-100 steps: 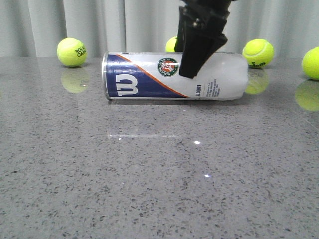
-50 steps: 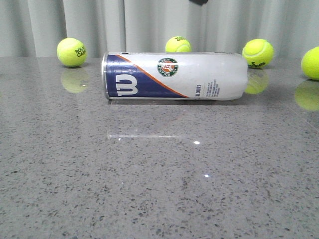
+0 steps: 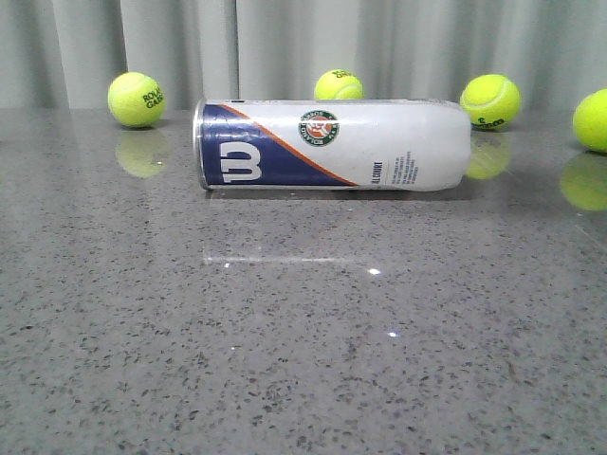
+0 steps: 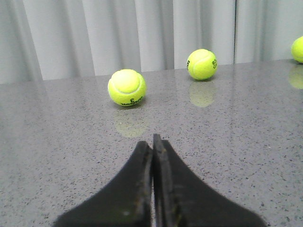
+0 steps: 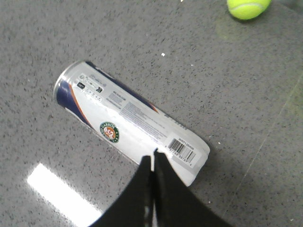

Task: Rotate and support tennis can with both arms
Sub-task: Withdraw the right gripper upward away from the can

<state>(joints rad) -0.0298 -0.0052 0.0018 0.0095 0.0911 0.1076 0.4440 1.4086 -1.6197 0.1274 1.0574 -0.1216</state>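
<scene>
The tennis can [image 3: 332, 144] lies on its side on the grey table, metal-rimmed end to the left, blue label and round logo facing the camera. It also shows in the right wrist view [image 5: 130, 120], lying diagonally below my right gripper [image 5: 152, 153], which is shut and empty and held high above the can. My left gripper [image 4: 152, 141] is shut and empty, low over bare table, with no can in its view. Neither gripper shows in the front view.
Several yellow-green tennis balls lie along the back: far left [image 3: 137, 99], behind the can [image 3: 339, 85], right [image 3: 490, 100], far right edge [image 3: 593, 119]. Three balls [image 4: 127, 87] [image 4: 202, 64] lie ahead of the left gripper. A grey curtain closes the back.
My right gripper was down in front of the can's right half earlier. It has risen out of the front view. The can has not moved.
</scene>
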